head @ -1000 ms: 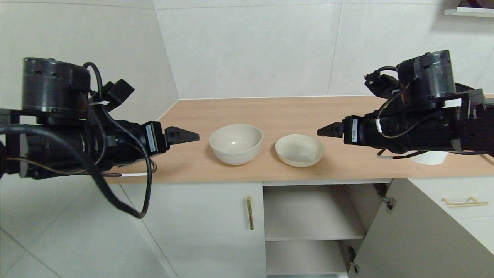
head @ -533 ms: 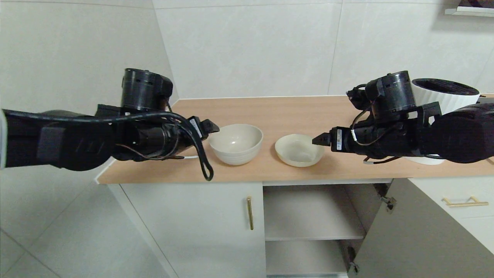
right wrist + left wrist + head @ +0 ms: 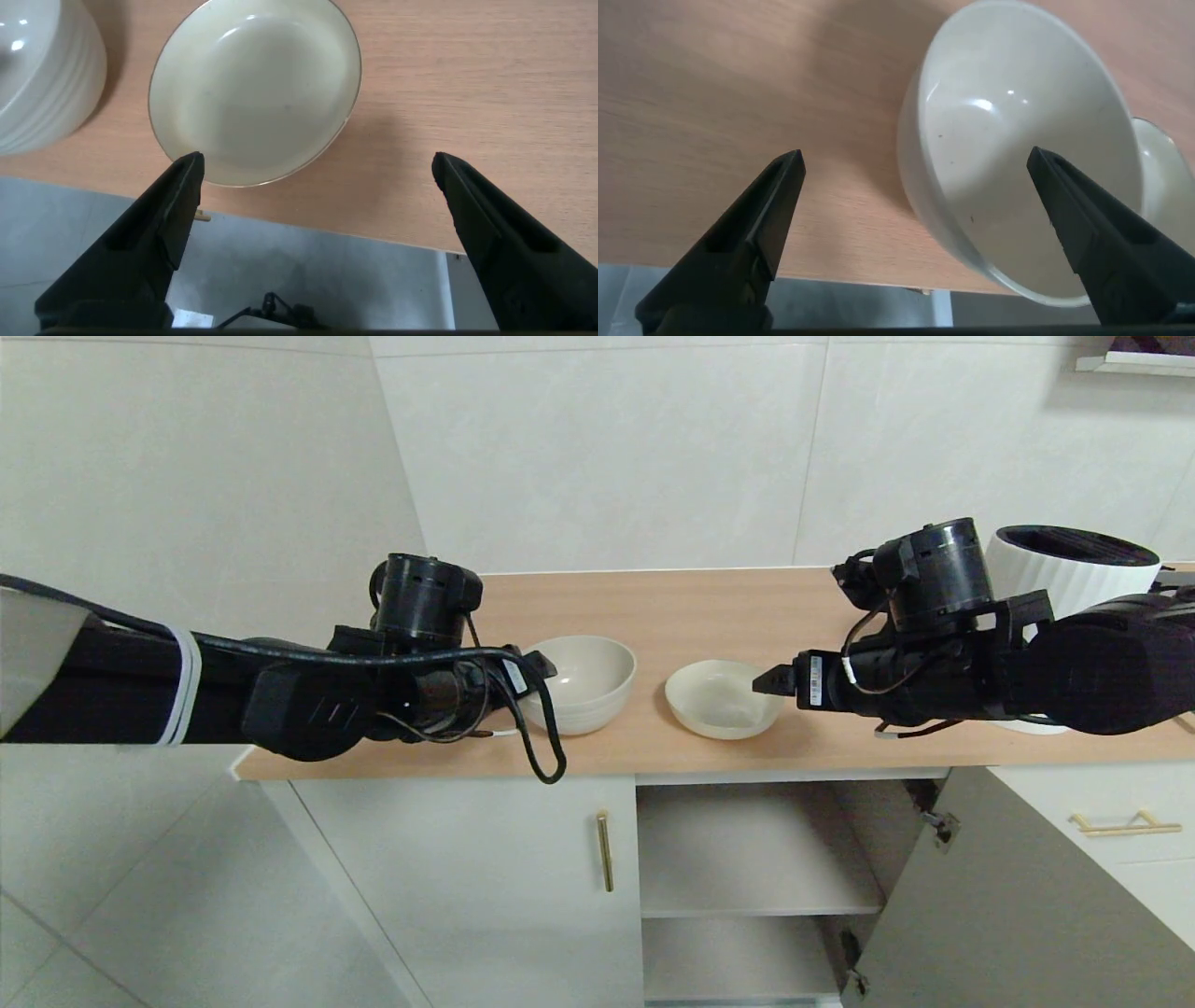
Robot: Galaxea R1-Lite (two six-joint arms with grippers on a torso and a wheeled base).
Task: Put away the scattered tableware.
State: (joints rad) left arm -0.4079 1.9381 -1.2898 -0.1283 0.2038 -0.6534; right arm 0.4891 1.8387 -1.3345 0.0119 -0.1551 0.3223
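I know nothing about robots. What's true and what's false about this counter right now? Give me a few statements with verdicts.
1. The deeper bowl and the shallow bowl both sit on the wooden counter. True.
2. The left gripper is gripping the deeper bowl. False: it is open, holding nothing.
3. The cabinet door under the counter is open. True.
4. The bowls are stacked. False: they stand side by side, apart.
5. The right gripper is shut. False: it is open.

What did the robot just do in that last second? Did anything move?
Both arms swung down and inward: the left gripper closed in on the deep bowl from its left, the right gripper on the shallow bowl from its right. Both are open, holding nothing. The bowls and the open cabinet door stayed put.
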